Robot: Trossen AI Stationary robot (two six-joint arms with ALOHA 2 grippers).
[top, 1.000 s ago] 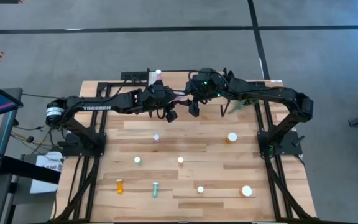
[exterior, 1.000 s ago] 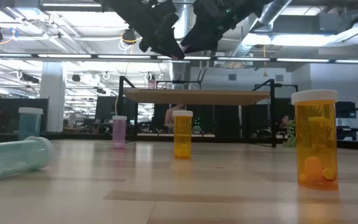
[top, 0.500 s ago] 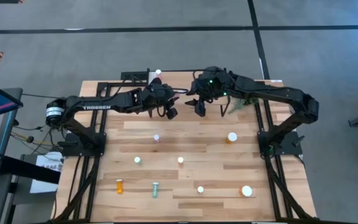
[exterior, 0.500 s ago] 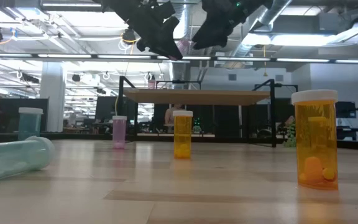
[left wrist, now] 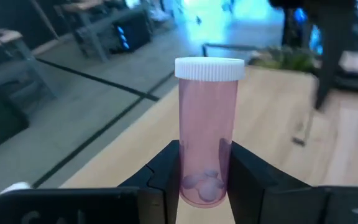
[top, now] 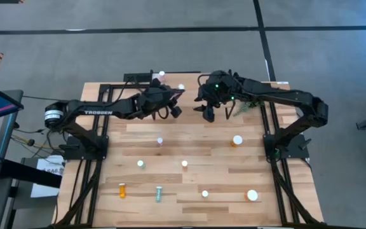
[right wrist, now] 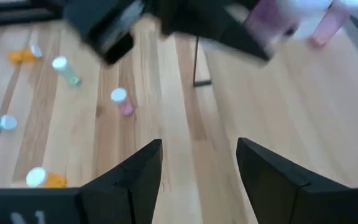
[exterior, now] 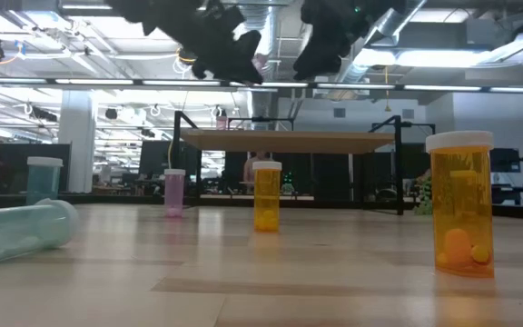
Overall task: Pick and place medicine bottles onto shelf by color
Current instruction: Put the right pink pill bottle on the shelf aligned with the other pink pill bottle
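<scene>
Left gripper (left wrist: 204,171) clamped on pink bottle (left wrist: 208,127), raised above shelf (exterior: 289,141) at table's far side. Bottle's long axis runs across fingers, white cap up. Right gripper (right wrist: 197,165) fingers apart, empty, in air near left one. Other bottles scattered on table (top: 202,143), most upright, two lying.

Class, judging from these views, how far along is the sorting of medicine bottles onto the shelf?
Done: one pink bottle seems to be on the shelf already. In hand: the left gripper holds a pink bottle above it; the right gripper is open. Left: about eight bottles remain on the table.
</scene>
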